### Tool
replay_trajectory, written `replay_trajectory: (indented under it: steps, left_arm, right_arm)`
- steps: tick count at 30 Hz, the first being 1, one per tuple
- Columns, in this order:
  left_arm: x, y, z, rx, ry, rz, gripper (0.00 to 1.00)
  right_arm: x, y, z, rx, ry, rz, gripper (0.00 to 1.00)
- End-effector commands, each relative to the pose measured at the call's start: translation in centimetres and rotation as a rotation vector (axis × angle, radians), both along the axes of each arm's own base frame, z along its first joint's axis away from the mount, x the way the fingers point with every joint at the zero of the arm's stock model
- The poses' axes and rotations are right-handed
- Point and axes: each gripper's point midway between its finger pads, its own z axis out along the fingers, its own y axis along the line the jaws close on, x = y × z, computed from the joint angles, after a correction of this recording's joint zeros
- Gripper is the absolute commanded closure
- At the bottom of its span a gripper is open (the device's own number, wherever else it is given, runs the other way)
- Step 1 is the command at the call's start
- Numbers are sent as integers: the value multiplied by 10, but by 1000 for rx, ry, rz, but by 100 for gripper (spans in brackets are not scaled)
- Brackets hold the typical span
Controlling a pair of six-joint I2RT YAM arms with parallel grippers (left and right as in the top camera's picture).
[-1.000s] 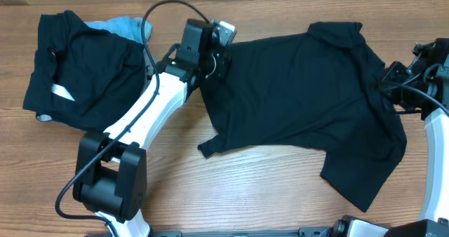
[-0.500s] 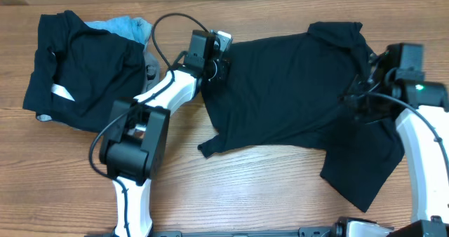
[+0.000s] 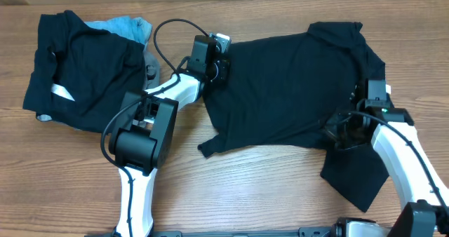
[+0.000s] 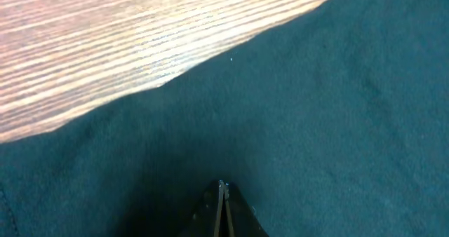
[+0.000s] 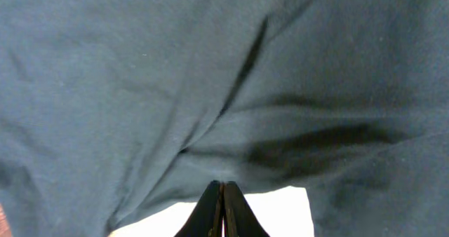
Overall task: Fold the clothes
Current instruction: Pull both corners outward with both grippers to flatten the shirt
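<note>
The black T-shirt lies spread and creased on the wooden table, centre to right. My left gripper sits at the shirt's upper left edge. In the left wrist view its jaws are shut, with the tips in the dark fabric. My right gripper is over the shirt's lower right part. In the right wrist view its jaws are shut and empty above a fabric edge, with bright table below. The white label is hidden.
A folded black garment with a white strip lies at the far left, with a light-blue garment behind it and a grey edge under it. The left arm's cable loops above the table.
My right gripper has moved from the shirt's right edge down and left, leaving the shirt where it lay. The left arm has swung its elbow; its gripper stays at the shirt's upper left edge.
</note>
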Motion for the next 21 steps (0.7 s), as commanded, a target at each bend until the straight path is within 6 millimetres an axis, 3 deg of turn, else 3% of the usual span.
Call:
replay_trajectory:
  steps: [1,8,17,21]
  left_arm:
    - [5,3,-4,3,-4,29,96]
    - [4,9,-29,30,20,49,96]
    - [11,12,-26,43,-17,71,96]
    - [10,14,-27,54,-12,66,96]
  right_arm:
    - [-6,-1,-16,-4,0,-23,96]
    - [-15,-12,-43,-74,-9,-40,96]
    - [-3,-9,-57,-72,-107,-24,96]
    - [-12,-8,-85,-66,-13,-19,96]
